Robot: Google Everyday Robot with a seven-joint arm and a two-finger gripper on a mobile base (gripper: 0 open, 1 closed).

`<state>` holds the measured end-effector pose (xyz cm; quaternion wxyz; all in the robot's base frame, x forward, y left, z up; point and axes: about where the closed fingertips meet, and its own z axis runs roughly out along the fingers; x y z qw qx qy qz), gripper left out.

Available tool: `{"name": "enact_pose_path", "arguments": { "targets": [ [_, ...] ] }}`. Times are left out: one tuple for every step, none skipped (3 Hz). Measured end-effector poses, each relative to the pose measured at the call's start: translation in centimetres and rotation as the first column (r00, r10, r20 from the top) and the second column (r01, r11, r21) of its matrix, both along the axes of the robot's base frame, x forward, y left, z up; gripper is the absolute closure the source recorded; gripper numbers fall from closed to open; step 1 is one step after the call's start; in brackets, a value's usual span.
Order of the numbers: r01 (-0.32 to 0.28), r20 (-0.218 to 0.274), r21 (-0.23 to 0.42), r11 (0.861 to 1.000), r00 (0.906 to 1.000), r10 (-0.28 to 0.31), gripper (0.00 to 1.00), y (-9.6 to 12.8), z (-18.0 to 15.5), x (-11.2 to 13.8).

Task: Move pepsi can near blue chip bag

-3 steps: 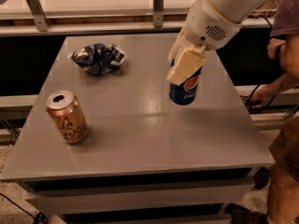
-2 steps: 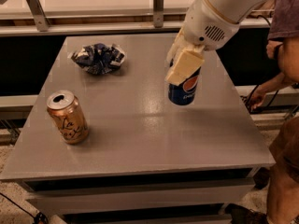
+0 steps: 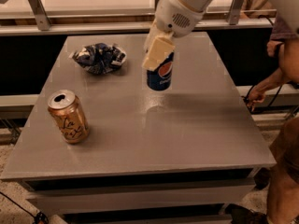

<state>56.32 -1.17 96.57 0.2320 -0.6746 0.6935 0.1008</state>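
A gold-orange can (image 3: 68, 116) with script lettering stands upright near the front left of the grey table (image 3: 187, 139), well apart from everything else and off to the side of the stretch between the other two items. At the right edge a person's arm (image 3: 280, 78) reaches down beside the table, not over it. The blue chip bag (image 3: 99, 57) lies crumpled at the back left, dark blue and white, lumpy. Bare tabletop separates it from the pepsi can (image 3: 160, 74), which is near the bag on its right, around the middle of the table's back half. The gripper (image 3: 156, 59), on a white arm coming down from the upper right, is closed around the can's upper part, one cream finger lying across the front and hiding the top. The can is upright, dark blue, its round red, white and blue logo facing forward; it appears lifted just off the surface, with a faint shadow below.
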Motion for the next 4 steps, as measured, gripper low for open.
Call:
{"name": "enact_pose_path", "arguments": {
  "targets": [
    [-0.034,-0.004,0.006,0.999,0.9994,0.034,1.00,3.3,-0.5,3.3],
    [-0.073,-0.001,0.013,0.997,0.9974,0.073,1.00,6.6,-1.0,5.7],
    [-0.100,-0.011,0.025,0.995,0.9949,0.100,1.00,8.8,-2.0,7.1],
    [-0.118,-0.011,0.034,0.992,0.9930,0.118,1.00,10.1,-2.8,7.9]
  ]
}}
